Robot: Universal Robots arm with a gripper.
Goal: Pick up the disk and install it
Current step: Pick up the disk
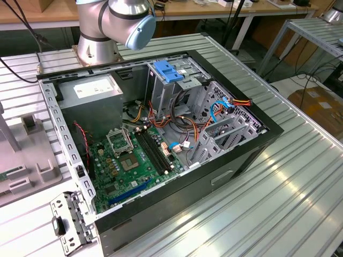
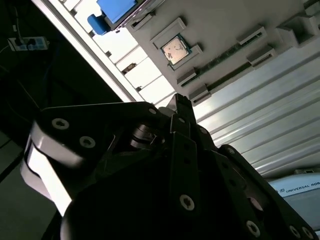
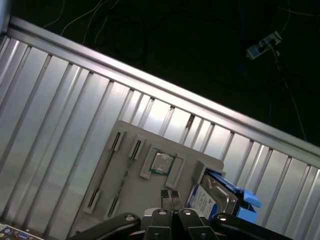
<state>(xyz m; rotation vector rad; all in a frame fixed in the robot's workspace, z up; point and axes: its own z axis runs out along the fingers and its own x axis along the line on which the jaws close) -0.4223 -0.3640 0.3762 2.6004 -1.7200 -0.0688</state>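
We see the hand [image 3: 169, 196] in the first wrist view with its 2 fingertips [image 3: 164, 195] drawn narrow, almost together, and nothing held between them. It hangs above a pale grey fixture plate [image 3: 125, 185] that lies on the ribbed metal worktop [image 3: 60, 125].

The disk [image 3: 212, 197] stands on edge in that plate, at a corner. Its grey metal body and white label face the hand, and blue plastic rails run along its outer side. The hand is near the disk but apart from it. A square processor chip [image 3: 161, 163] sits flat in a recess of the same plate, just beside the disk. The chip [image 2: 175, 48] also shows in the second wrist view, beyond the hand's dark body.

In the exterior view, the arm [image 1: 115, 21] rises from its base at the far side of the worktop [image 1: 278, 198]. An open computer case [image 1: 244, 160] lies on its side in the middle. Inside it are a green motherboard [image 1: 128, 160] and a grey power-supply box [image 1: 91, 101]. There is also a metal drive cage [image 1: 225, 128] toward the exterior view's right, and a blue bracket [image 1: 169, 71] at the far side. The fixture plate [image 1: 32, 155] lies at the exterior view's left, beside the case.
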